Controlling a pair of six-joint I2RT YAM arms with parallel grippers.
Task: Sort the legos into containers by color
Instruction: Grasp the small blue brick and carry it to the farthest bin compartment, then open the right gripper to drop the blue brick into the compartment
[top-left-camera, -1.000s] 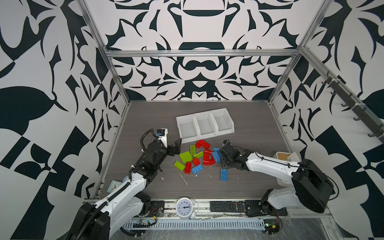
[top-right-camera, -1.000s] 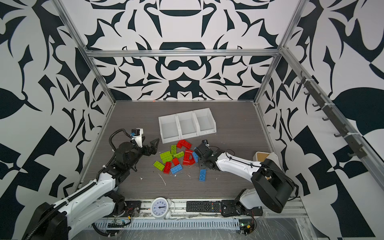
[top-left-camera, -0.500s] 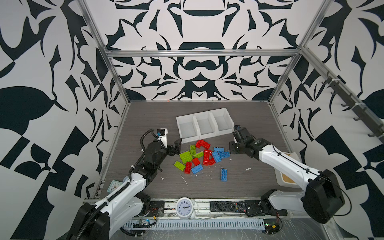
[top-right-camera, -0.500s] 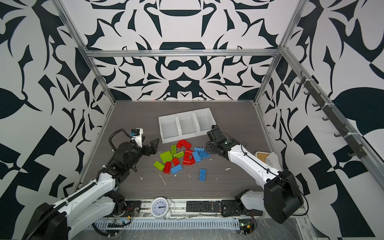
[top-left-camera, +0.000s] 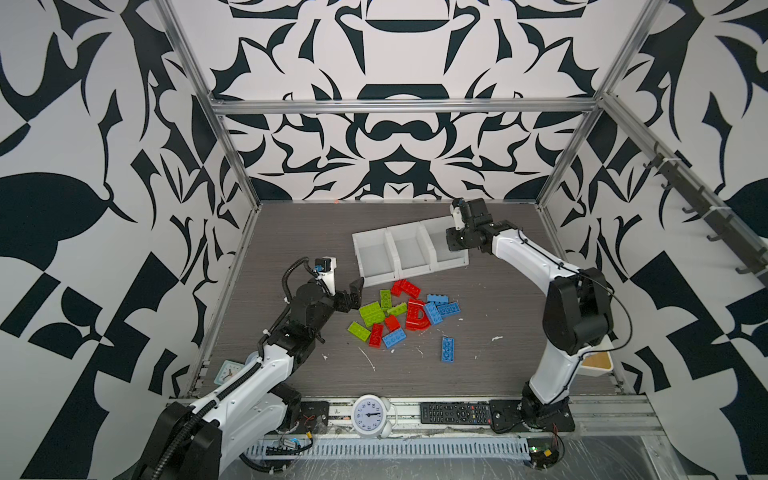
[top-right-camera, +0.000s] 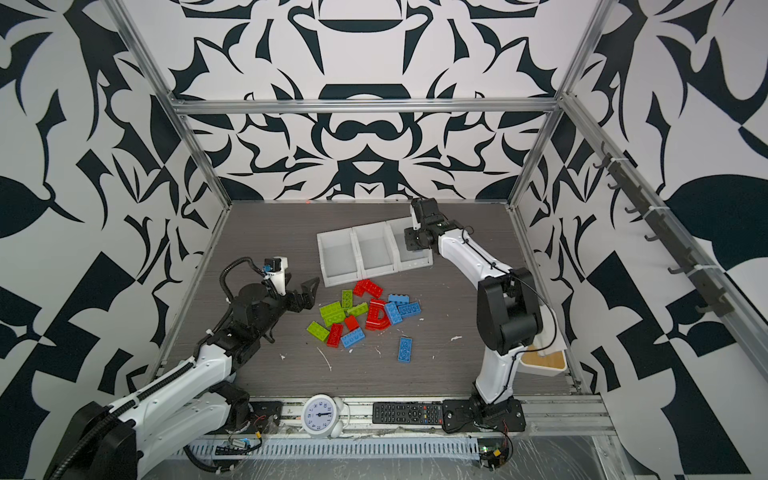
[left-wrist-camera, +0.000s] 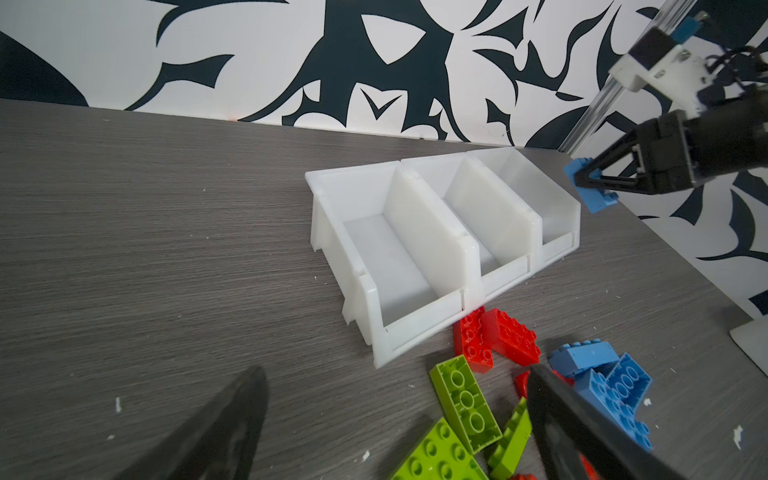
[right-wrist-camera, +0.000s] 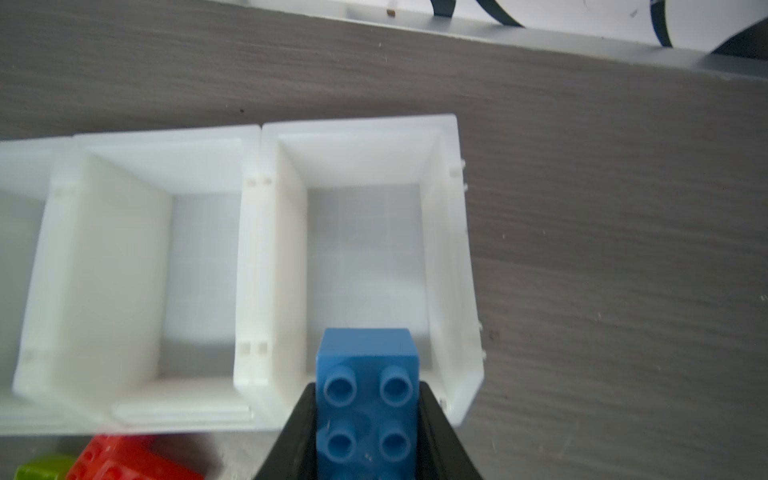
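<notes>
My right gripper (right-wrist-camera: 368, 415) is shut on a blue lego brick (right-wrist-camera: 368, 395), studs towards the camera, and holds it above the front of the right-hand bin of the white containers (right-wrist-camera: 357, 124). In both top views this gripper (top-left-camera: 455, 244) (top-right-camera: 415, 244) hangs over that bin. All three bins (top-left-camera: 415, 270) look empty. Red, lime green and blue legos (top-left-camera: 405, 313) lie heaped in front of them, a red D-shaped arch (top-left-camera: 417, 314) among them. One blue brick (top-left-camera: 447, 350) lies apart. My left gripper (top-left-camera: 353, 293) (left-wrist-camera: 395, 374) stands open, well above the table, left of the heap.
A white alarm clock (top-left-camera: 370, 415) and a black remote (top-left-camera: 455, 412) lie on the front rail. A white box with a wooden lid (top-left-camera: 596, 363) stands behind the right arm. A small clock (top-left-camera: 227, 371) sits by the left arm. White scraps dot the table.
My right gripper has risen from the heap with the blue brick and swung back over the right-hand bin. The left arm has stayed still.
</notes>
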